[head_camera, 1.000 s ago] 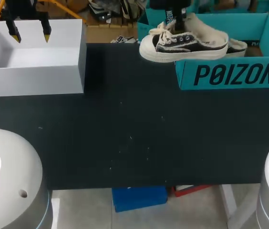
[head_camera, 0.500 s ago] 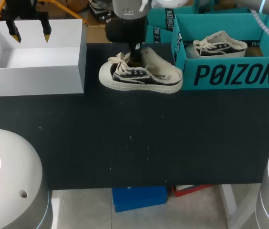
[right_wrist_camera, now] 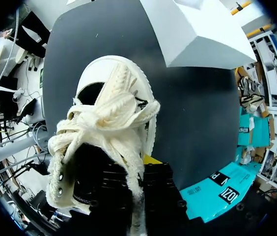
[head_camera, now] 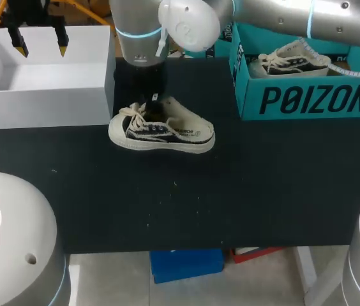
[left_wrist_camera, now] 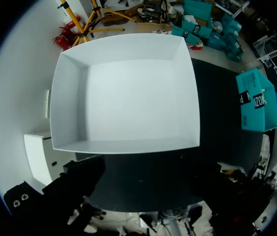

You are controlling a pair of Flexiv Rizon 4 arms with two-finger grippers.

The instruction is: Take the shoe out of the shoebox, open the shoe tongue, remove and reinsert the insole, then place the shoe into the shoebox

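A black-and-cream canvas shoe [head_camera: 161, 132] with white laces lies level at the table's middle left, toe pointing left. My right arm comes in from the upper right and reaches past the middle. Its gripper [head_camera: 156, 107] is shut on the shoe at its opening, behind the laces. Whether the sole touches the table I cannot tell. In the right wrist view the shoe [right_wrist_camera: 106, 123] fills the space ahead of the right gripper [right_wrist_camera: 138, 164], with one yellow fingertip [right_wrist_camera: 151, 159] showing beside the laces. The teal shoebox [head_camera: 311, 99] stands at the right. My left gripper [head_camera: 39, 44] hangs open over the white box.
A second shoe [head_camera: 295, 58] lies inside the teal shoebox. A white open box [head_camera: 46, 95] stands at the table's far left, close to the held shoe's toe; in the left wrist view the white box [left_wrist_camera: 124, 93] lies empty under the gripper.
My right arm has carried the shoe out of the teal shoebox, leftward and down to the table's middle left. The left arm has stayed still.
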